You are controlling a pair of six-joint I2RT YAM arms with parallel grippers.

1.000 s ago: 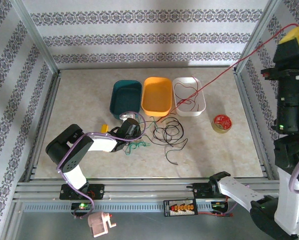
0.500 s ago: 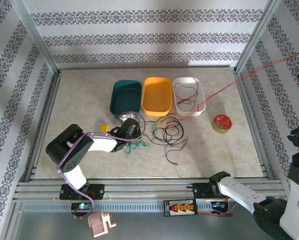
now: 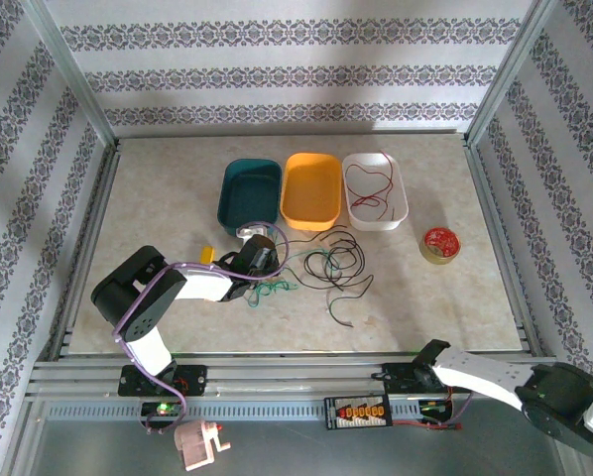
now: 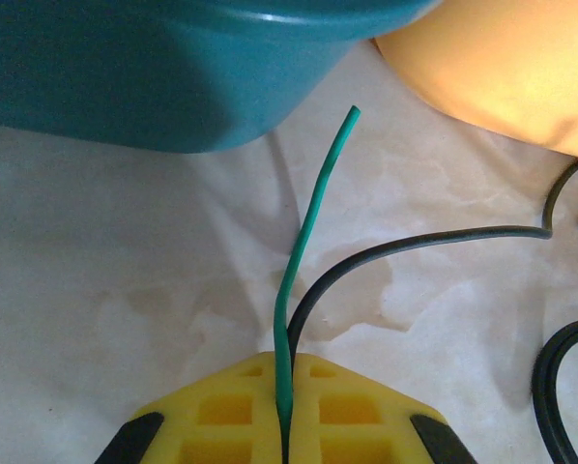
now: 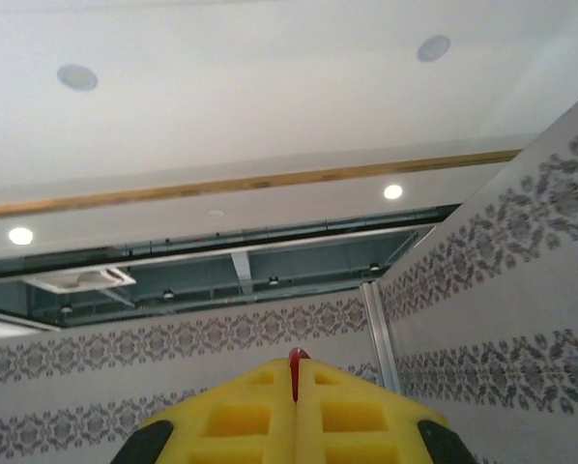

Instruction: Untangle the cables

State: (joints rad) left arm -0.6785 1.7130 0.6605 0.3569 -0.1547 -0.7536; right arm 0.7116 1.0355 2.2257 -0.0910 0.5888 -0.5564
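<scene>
Top view: left arm folded low, left gripper (image 3: 260, 260) by the teal bin (image 3: 249, 188) on the marbled table (image 3: 158, 198), black cable (image 3: 334, 263) looped nearby. Left wrist: pads pinched on the green cable (image 4: 313, 213). Right wrist: right gripper (image 5: 294, 411) aims at the ceiling (image 5: 270, 87), clamped on a red cable (image 5: 295, 360) tip.

The teal plastic bin (image 3: 250, 191), orange plastic bin (image 3: 311, 188) and white plastic bin (image 3: 375, 213) sit on a beige marbled desk (image 3: 158, 208). There is a thin red wire (image 3: 368, 183), a thin black wire (image 4: 444, 234) and a thin green wire (image 4: 313, 213). The left pincer (image 4: 285, 377) and right pincer (image 5: 295, 377) are yellow. The white walls (image 3: 277, 59) carry grey floral stripes.
</scene>
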